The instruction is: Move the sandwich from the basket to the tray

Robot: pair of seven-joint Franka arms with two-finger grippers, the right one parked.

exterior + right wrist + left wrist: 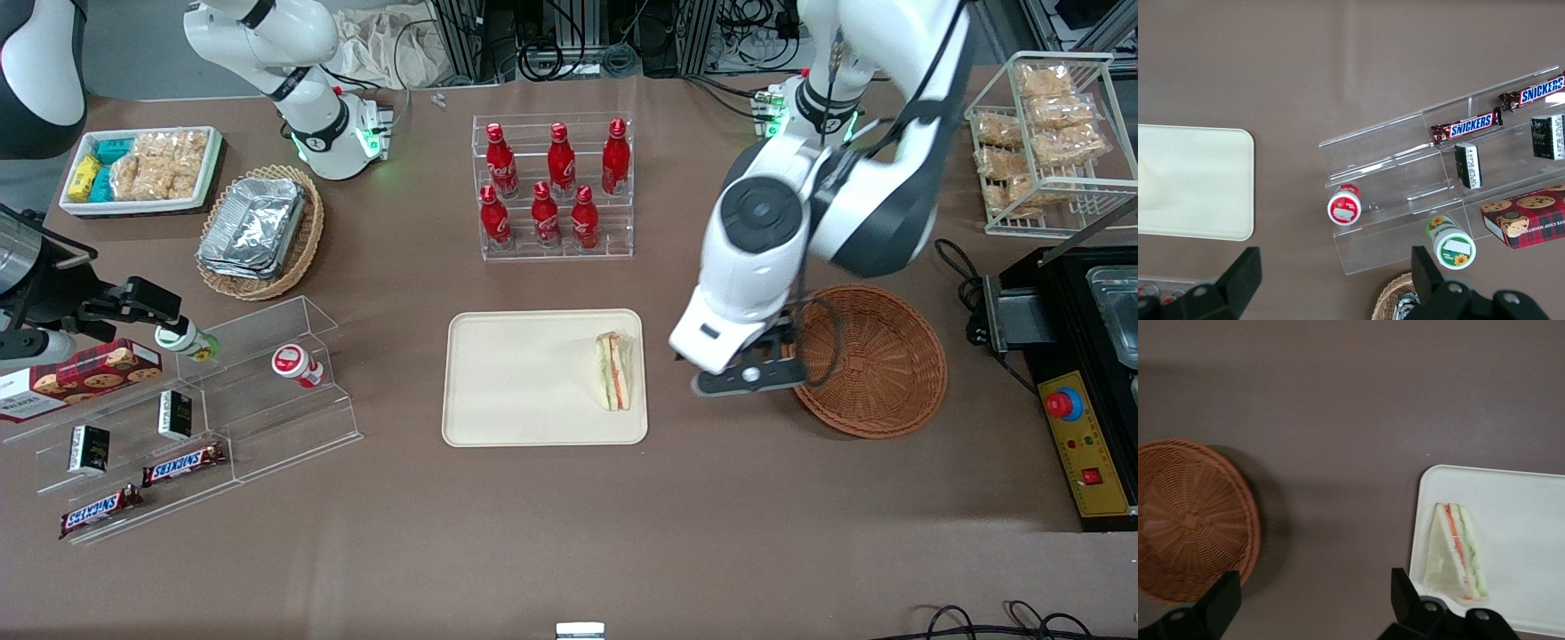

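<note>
The Snickers bars lie nearest the front camera, on the lowest step of a clear acrylic riser toward the parked arm's end of the table, well apart from the pincer.

The pincer hangs above bare table between the tray and the basket, holding nothing. In the left wrist view its two black fingers stand wide apart, with brown tabletop showing in the gap between them.

The sandwich lies on the cream tray, close to the tray edge that faces the pincer, clear of the fingers. It rests on its side, so the orange-red and green filling layers show as stripes along the white bread. The rest of the tray is bare and stretches away from the pincer toward the parked arm's end.

The reddish-brown wicker basket sits just beside the pincer, toward the working arm's end of the table, and its radial weave is open to view in the left wrist view; nothing shows inside it.

Farther from the front camera than the pincer, a clear stepped rack holds six red bottles. A wire rack of bagged snacks stands toward the working arm's end, also farther from the front camera than the pincer.
</note>
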